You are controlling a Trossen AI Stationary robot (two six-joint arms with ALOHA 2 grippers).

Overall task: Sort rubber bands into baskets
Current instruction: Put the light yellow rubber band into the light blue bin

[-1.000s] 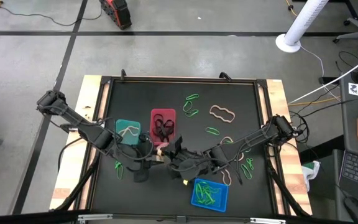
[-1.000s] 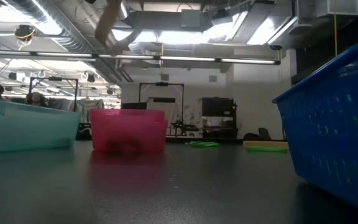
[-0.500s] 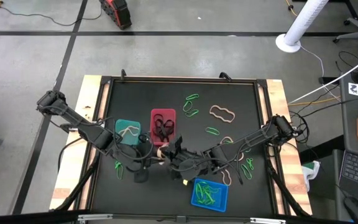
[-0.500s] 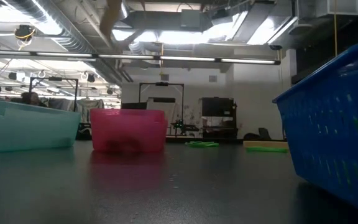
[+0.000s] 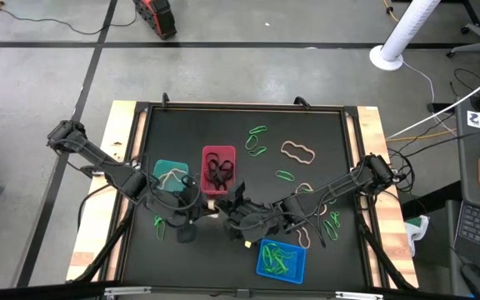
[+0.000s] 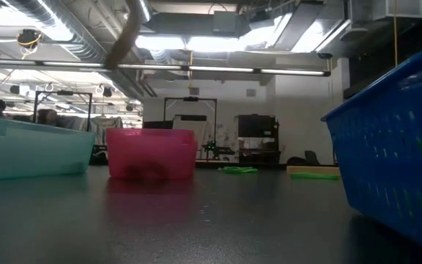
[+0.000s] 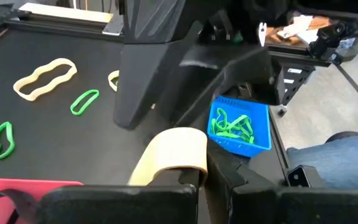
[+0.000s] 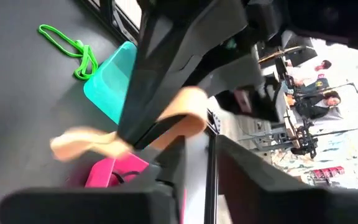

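My left gripper (image 5: 202, 207) has just clenched on the tan band (image 5: 215, 202), which hangs in the air between the red basket (image 5: 218, 151) and the blue basket (image 5: 262, 260), near the teal basket (image 5: 158, 167). A second ago that gripper stood wide. My right gripper (image 5: 226, 213), which carried the band here, sits nose to nose with the left; whether it has let go I cannot tell. I read this as a handover: the band is passing to the arm nearest the teal basket, where a pale band already lies.

From above, the two grippers crowd together and the band is only a pale fleck. The left wrist view shows much more: the band (image 7: 173, 152) folds as a flat loop out of my own jaws, with the blue basket and its green bands beyond. The right wrist view shows the band (image 8: 185, 112) pinched by the left gripper's dark fingers above the teal basket. The low view catches just a tan strip (image 6: 123, 37) dangling high over the counter (image 6: 211, 220). Several green and tan bands remain loose on the counter.
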